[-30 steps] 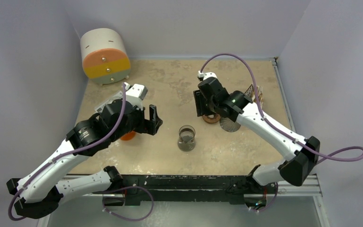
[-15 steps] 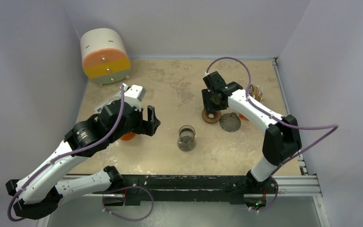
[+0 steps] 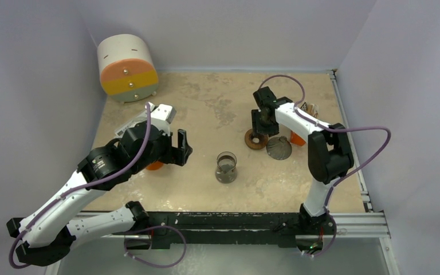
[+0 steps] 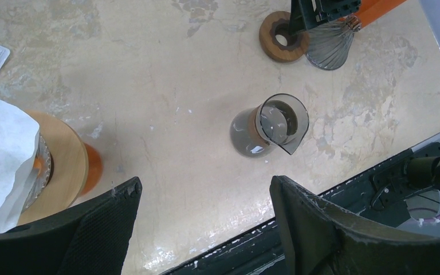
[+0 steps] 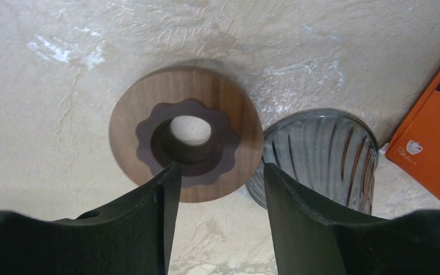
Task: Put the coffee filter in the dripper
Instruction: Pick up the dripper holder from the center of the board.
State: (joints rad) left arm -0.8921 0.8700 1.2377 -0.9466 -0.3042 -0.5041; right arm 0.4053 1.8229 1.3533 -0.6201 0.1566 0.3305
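coffee filter (image 4: 3, 154): white paper, crumpled a bit, sitting on top of a wood-topped holder (image 4: 66, 166) with orange underneath, over on the left side of the counter (image 3: 206, 109). A bit of ribbed glass peeks out at the filter's edge.
left end effector (image 4: 203, 229): hanging over the counter just beside the filter and its holder, fingers wide apart, nothing between them.
glass carafe (image 4: 269, 126): upright in the middle of the counter, well apart from the filter, nothing touching it.
wooden ring (image 5: 186, 140): flat on the counter on the right side, with a scalloped hole in the middle.
ribbed glass cone (image 5: 321, 160): right up against the ring, looks like they touch.
right end effector (image 5: 220, 212): low over the near edge of the ring, fingers apart and gripping nothing.
orange box (image 5: 435, 137): just beyond the cone, toward the right wall.
drum (image 3: 127, 67): white, orange and yellow cylinder, far left corner.
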